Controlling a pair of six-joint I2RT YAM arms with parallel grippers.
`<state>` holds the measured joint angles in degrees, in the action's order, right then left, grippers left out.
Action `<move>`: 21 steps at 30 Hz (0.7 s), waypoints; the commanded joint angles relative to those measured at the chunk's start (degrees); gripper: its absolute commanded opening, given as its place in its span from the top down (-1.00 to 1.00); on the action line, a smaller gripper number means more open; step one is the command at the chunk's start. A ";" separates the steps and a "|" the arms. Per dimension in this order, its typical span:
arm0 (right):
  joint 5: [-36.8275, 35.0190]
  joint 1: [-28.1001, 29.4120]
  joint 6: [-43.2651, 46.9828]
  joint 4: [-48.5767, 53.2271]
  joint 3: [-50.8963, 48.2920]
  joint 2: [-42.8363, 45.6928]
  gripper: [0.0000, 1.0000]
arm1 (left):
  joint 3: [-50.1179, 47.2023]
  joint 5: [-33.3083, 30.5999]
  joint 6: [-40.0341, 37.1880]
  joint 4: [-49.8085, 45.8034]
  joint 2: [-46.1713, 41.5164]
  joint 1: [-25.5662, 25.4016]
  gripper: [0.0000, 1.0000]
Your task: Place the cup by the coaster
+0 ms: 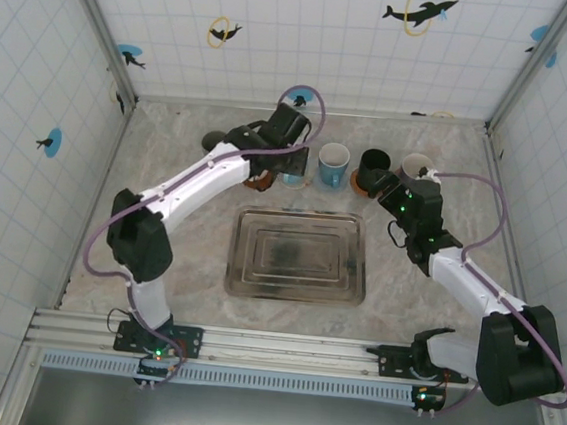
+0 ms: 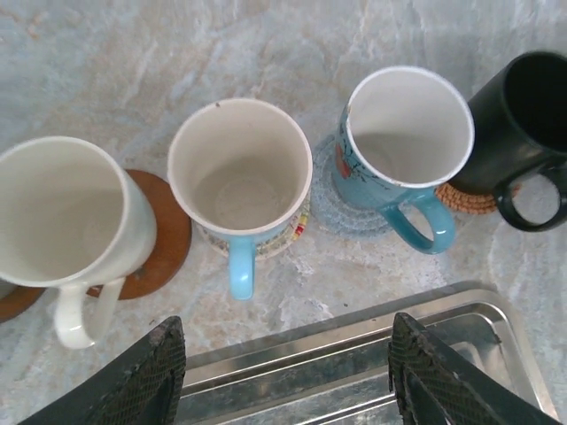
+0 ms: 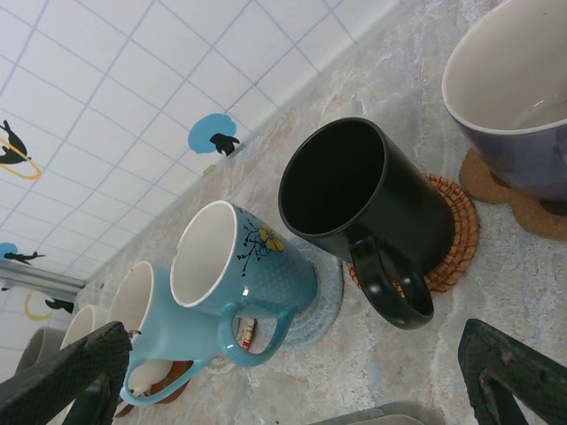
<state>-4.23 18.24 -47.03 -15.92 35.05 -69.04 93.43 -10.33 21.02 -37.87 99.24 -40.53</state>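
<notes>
Checking the left gripper (image 2: 288,335) first: how are the jaws set, is anything pinched? — annotator 1
Spread wide, nothing pinched; bare table and the tray (image 2: 372,354) rim are seen in the gap — annotator 2
Where is the cup (image 2: 239,168) found? — annotator 1
Straight ahead of that claw, centred on the gap, upright with the mouth up, seated on or at least overlapping a patterned coaster (image 2: 299,227). Its pale blue handle is pointed back at the claw. A white mug (image 2: 62,208) is set just beside it on one side and a blue flowered mug (image 2: 403,133) on the other, with a black mug (image 2: 523,106) further along the row — annotator 2
Which arm is counted as nearer? — annotator 1
Left, clearly. The right gripper (image 3: 292,345) is spread too, nothing held, and is faced at the black mug, well apart from the cup — annotator 2
Step judged? — annotator 1
Placement is judged done; a straight pull-back along the handle line is called for, so the handle is not clipped and the neighbours are not nudged — annotator 2
</notes>
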 commanded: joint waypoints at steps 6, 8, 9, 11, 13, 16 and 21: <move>-2.21 -0.31 3.11 8.77 4.72 6.18 -0.95 | -16.05 -6.97 -0.30 14.22 -18.51 -0.61 -0.40; -3.18 -0.29 4.11 12.28 5.74 8.04 -0.95 | -20.21 -8.85 -1.35 17.46 -22.90 -0.60 -0.49; -3.24 -0.28 4.64 13.58 6.02 8.92 -0.95 | -21.71 -9.69 -1.78 18.66 -24.61 -0.60 -0.54; -3.35 -0.29 5.81 15.97 6.01 11.05 -0.95 | -25.36 -12.03 -3.17 20.47 -28.19 -0.65 -0.70; -5.45 -0.08 6.63 18.33 5.27 13.43 -0.95 | -28.12 -14.66 -4.26 21.74 -30.97 -0.60 -0.87; -11.08 0.04 8.63 20.80 2.77 18.04 -0.95 | -32.08 -19.08 -6.59 23.67 -34.23 -0.62 -0.95; -21.23 0.04 14.22 20.50 -1.92 27.03 -0.95 | -38.55 -24.53 -9.66 28.38 -37.98 1.62 -0.95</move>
<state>-17.26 18.31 -37.39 3.22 35.77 -45.76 57.63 -29.45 14.70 -13.89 62.85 -40.47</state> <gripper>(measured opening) 0.976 0.974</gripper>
